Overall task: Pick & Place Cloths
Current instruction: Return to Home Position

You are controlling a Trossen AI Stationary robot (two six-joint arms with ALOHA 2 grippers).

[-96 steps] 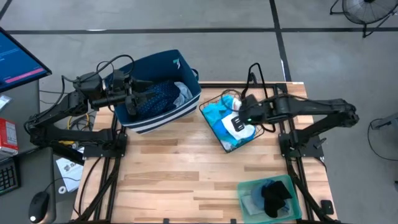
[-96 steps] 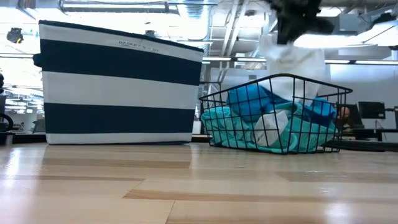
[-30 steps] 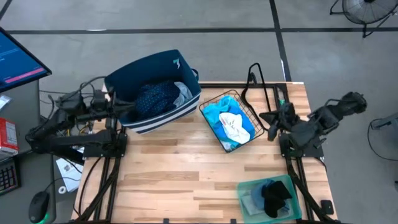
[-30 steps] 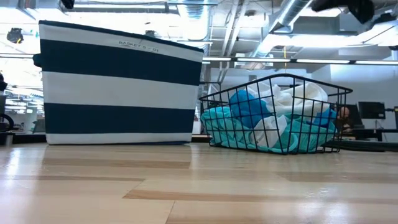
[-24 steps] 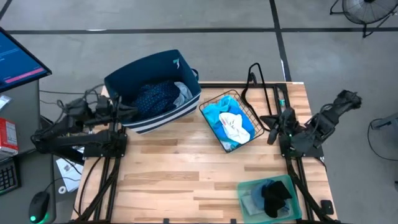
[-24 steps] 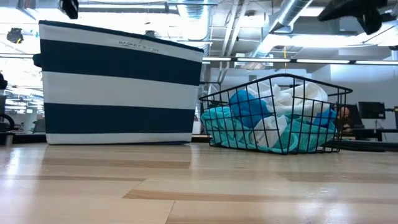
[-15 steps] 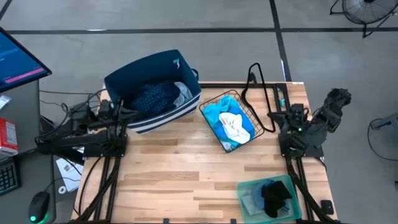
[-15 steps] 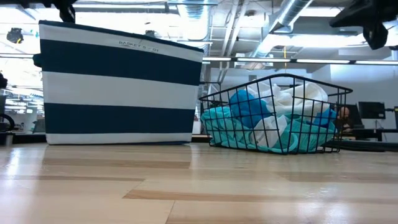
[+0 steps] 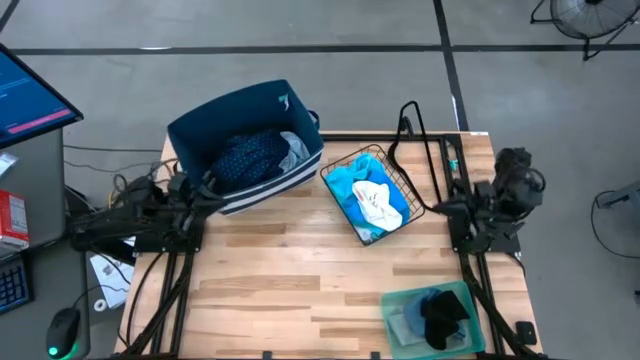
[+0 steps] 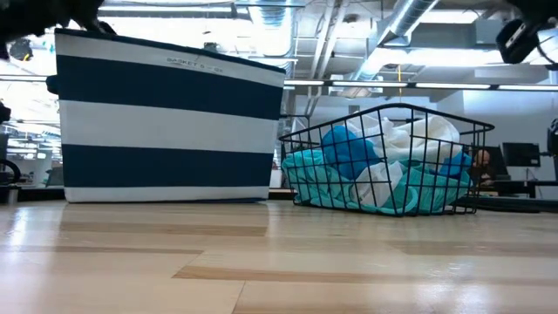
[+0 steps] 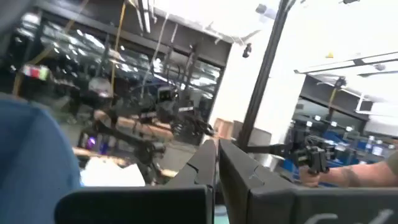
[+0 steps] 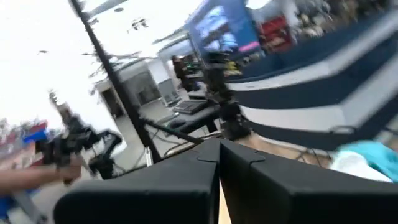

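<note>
A black wire basket (image 9: 392,165) at the table's far middle holds turquoise cloths (image 9: 348,185) with a white cloth (image 9: 376,203) lying on top; the low view shows the pile (image 10: 384,170) too. The navy striped bin (image 9: 200,125) holds a dotted navy cloth (image 9: 250,155) and a pale one (image 9: 294,150). A black cloth (image 9: 440,312) lies in the green tray (image 9: 470,335). My left gripper (image 9: 208,183) is shut beside the bin's near left corner, holding nothing (image 11: 216,163). My right gripper (image 9: 437,207) is shut and holds nothing (image 12: 219,160), just right of the basket.
The bin (image 10: 166,122) stands at the table's far left, the tray at the near right corner. Bare wooden tabletop (image 9: 300,270) spreads across the near middle. A dark stand (image 9: 412,130) rises behind the basket. A desk with a monitor (image 9: 25,95) lies left of the table.
Both arms have folded back toward their bases. The right arm's raised elbow has swung in from beyond the table's right edge, and the left arm has drawn in and sunk at the left edge. The white cloth has come down onto the pile in the basket.
</note>
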